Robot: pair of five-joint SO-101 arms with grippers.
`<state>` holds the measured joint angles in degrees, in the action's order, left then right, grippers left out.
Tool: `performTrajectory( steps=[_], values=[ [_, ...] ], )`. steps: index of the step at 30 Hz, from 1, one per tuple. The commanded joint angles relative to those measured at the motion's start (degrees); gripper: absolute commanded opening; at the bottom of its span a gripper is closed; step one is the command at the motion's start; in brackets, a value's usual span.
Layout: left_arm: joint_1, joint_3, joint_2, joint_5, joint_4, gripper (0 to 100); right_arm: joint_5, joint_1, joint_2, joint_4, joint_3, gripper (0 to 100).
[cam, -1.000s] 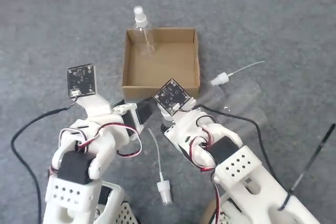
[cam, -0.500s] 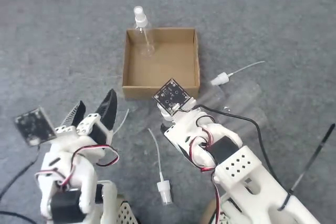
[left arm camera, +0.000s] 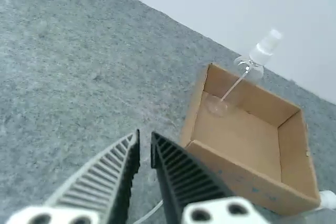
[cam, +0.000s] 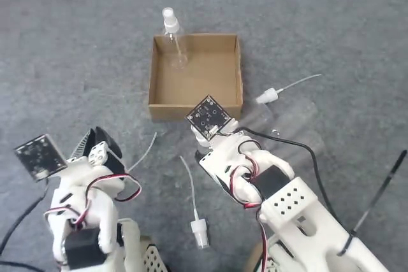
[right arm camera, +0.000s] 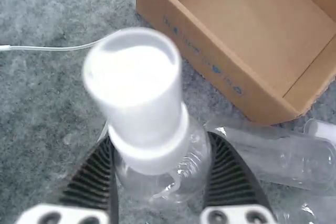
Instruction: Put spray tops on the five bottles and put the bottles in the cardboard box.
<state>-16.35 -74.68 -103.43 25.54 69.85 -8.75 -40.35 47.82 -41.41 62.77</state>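
Observation:
My right gripper (right arm camera: 160,140) is shut on a clear bottle (right arm camera: 157,174) that carries a white spray top (right arm camera: 136,93). It holds the bottle just in front of the cardboard box (cam: 196,111). In the high view this gripper is hidden under its camera board (cam: 208,117). Another capped bottle (cam: 173,39) stands in the box's far left corner. My left gripper (left arm camera: 144,142) is shut on nothing, low over the mat at the front left (cam: 95,148).
Clear bottles without tops (cam: 287,119) lie to the right of the box, beside a spray top with its tube (cam: 268,96). Another loose spray top (cam: 199,230) lies between the arms. A thin tube (cam: 143,151) lies near the left gripper.
The left arm has drawn back from the held bottle to the front left, open on the way and then shutting. The right arm has not moved.

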Motion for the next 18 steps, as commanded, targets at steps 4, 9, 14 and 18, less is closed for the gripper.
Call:
performTrajectory(
  steps=[4,9,14,18],
  values=[
    [0.00,-10.15,-1.05,-0.09,-10.20,1,-1.14,0.75,2.77,0.13,-2.90,0.6],
    [-0.35,-15.69,-1.05,0.00,-16.18,1,-1.14,0.75,7.43,0.04,-3.60,0.6],
    [0.62,-16.84,-1.05,-0.18,-17.49,1,-1.14,0.75,14.46,0.04,-3.69,0.6],
    [6.95,-22.20,-0.70,-0.62,-21.54,1,-1.23,0.75,18.77,0.04,-3.87,0.6]
  ],
)
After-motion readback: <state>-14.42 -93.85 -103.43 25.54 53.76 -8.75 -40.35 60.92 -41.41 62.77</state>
